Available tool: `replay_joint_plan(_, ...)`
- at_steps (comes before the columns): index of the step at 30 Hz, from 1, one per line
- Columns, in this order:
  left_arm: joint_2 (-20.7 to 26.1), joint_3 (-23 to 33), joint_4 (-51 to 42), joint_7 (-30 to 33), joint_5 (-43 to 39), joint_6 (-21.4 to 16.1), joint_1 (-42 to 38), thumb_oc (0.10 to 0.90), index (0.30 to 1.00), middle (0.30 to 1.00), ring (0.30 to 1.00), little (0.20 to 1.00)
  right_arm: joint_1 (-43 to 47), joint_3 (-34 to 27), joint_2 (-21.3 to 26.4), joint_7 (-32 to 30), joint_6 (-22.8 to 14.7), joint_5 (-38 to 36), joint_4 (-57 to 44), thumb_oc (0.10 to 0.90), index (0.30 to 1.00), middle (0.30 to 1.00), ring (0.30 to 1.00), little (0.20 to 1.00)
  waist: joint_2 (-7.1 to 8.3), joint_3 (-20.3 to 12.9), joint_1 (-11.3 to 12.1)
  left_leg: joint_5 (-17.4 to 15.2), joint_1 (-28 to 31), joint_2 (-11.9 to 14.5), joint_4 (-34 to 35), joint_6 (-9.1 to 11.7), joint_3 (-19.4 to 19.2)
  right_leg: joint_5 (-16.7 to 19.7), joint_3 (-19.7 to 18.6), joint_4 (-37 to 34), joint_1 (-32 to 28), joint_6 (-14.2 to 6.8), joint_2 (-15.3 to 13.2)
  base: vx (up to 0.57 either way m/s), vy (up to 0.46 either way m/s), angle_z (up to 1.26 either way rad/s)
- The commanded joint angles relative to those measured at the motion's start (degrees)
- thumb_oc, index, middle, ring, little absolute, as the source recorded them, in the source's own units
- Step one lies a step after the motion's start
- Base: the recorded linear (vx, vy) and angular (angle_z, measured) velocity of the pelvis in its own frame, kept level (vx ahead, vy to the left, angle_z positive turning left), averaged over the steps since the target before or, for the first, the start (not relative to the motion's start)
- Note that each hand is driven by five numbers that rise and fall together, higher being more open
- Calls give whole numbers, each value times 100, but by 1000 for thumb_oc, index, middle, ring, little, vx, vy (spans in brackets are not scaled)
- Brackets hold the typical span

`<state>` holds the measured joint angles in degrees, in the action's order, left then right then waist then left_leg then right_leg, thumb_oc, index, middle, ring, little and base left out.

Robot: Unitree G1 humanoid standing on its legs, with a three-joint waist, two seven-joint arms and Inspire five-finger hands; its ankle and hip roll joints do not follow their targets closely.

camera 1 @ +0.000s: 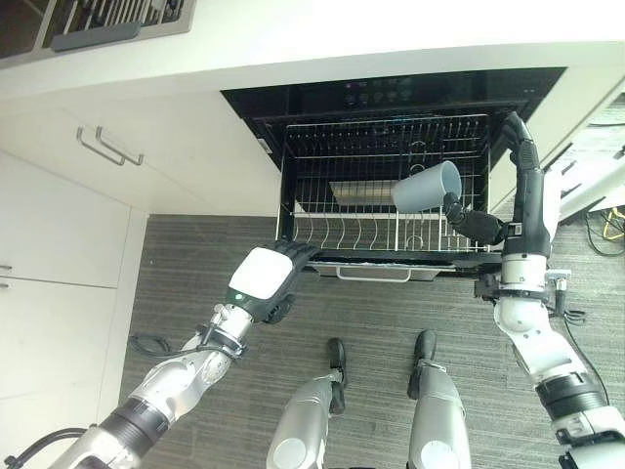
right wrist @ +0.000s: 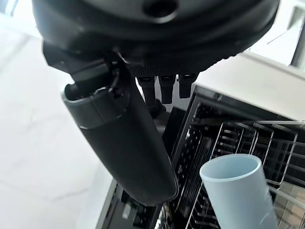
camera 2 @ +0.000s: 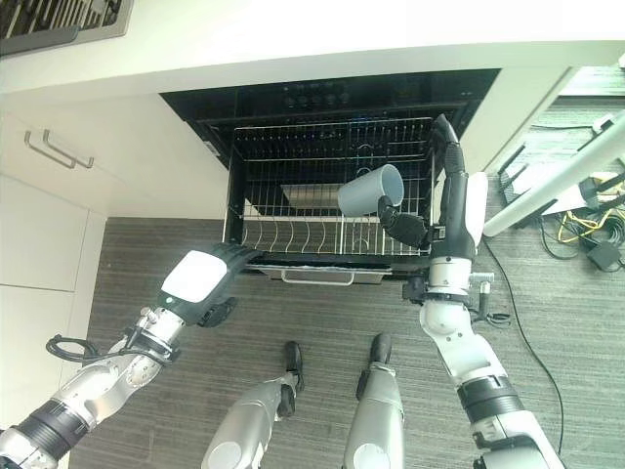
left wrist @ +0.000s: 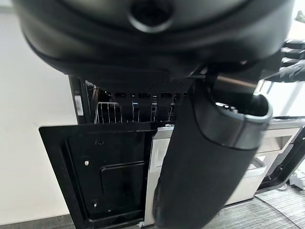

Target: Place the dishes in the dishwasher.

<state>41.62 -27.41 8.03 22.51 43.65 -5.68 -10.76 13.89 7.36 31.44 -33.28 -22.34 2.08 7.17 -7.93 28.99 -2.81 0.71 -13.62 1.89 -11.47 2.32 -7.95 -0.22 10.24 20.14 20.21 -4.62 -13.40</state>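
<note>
Below a pale desk [camera 1: 322, 49] that runs across the top of my view, a dishwasher [camera 1: 391, 98] stands open with its dark door [left wrist: 109, 176] folded down toward me. To its left are white cabinet fronts [camera 1: 68, 225] with metal bar handles [camera 1: 109, 147], and the floor [camera 1: 225, 264] in front is grey and striped like wood grain.

Pulled out over the door is the lower wire rack [camera 1: 381, 205], its rows of upright prongs standing bare along the near edge. A flat metal tray or pan [camera 1: 361, 191] lies deeper in the rack, toward the middle.

My right arm reaches in from the right side. My right robot hand [camera 1: 477, 225] is at the rack's right end, its fingers open beside a pale blue-grey cup [camera 1: 427, 188]. The cup is tilted on its side above the rack (its open mouth faces right in the head views), and I cannot tell whether it touches the wires.

My left robot hand [camera 1: 266, 278] hovers near the front left corner of the open door, palm down, with a white cover on its back. Its fingers seem loosely bent and hold nothing, and its thick dark thumb [left wrist: 205, 162] stands in front of the door panel in the wrist view.
</note>
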Motion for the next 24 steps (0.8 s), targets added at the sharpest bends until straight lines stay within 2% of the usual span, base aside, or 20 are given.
replay_joint_plan(1,86,262,-321,701,190,122,377,800,900,900,900,900,52,-377,73,-535,-1090,409,-653,800,900,900,900,900,332,-811,-91,-968,-95,54,-572,-26,-195,-314,-49,-295,-480,-658,-51,43,-15,-19)
replay_joint_plan(5,-83,632,-107,1099,101,31,757,800,900,900,900,900,-386,-704,9,-276,-1266,94,-1033,800,900,900,900,900,398,-1149,-95,-1045,143,123,-572,-14,-272,-426,33,-295,-779,-643,-33,65,-12,-16)
replay_joint_plan(7,-120,723,-74,1209,57,6,821,800,900,900,900,900,-460,-755,0,-196,-1309,3,-1092,800,900,900,900,900,409,-1211,-90,-1058,189,137,-572,-12,-281,-451,55,-295,-838,-637,-31,57,10,-3)
replay_joint_plan(10,-319,1155,3,1626,-201,-157,1075,800,900,900,900,900,-724,-904,-118,161,-1386,-462,-1335,800,900,900,900,900,476,-1483,-29,-1154,414,168,-572,-3,-302,-587,149,-295,-1127,-634,-45,48,15,0)
replay_joint_plan(16,-610,1867,35,2595,-614,-719,1137,800,900,900,900,900,-970,-921,-332,275,-1390,-558,-1482,800,900,900,900,900,618,-1780,45,-1188,641,186,-572,-49,-315,-630,271,-295,-1420,-620,-80,32,41,1)
replay_joint_plan(20,-783,2440,-312,2778,-1380,-1495,990,800,900,900,900,900,-1081,-904,-456,355,-1302,-689,-1551,800,900,900,900,900,712,-1950,81,-1257,802,123,-572,-145,-254,-660,291,-295,-1630,-615,-76,45,100,2)
replay_joint_plan(21,-947,2606,-561,2638,-1930,-2045,918,800,900,900,900,900,-1117,-902,-544,400,-1246,-744,-1599,800,900,900,900,900,744,-1988,94,-1324,877,77,-572,-205,-207,-690,305,-295,-1756,-613,-54,54,156,1)
replay_joint_plan(22,-1072,2741,-771,2520,-2348,-2399,905,800,900,900,900,900,-1138,-919,-583,438,-1214,-798,-1628,800,900,900,900,900,758,-1996,103,-1300,880,52,-572,-246,-172,-654,317,-295,-1793,-595,-36,56,164,2)
replay_joint_plan(24,-1306,2941,-1117,2211,-2941,-2673,906,800,900,900,900,900,-1190,-942,-698,513,-1170,-918,-1655,800,900,900,900,900,768,-2028,101,-1324,903,-22,-572,-326,-76,-584,284,-295,-1859,-604,19,38,146,6)
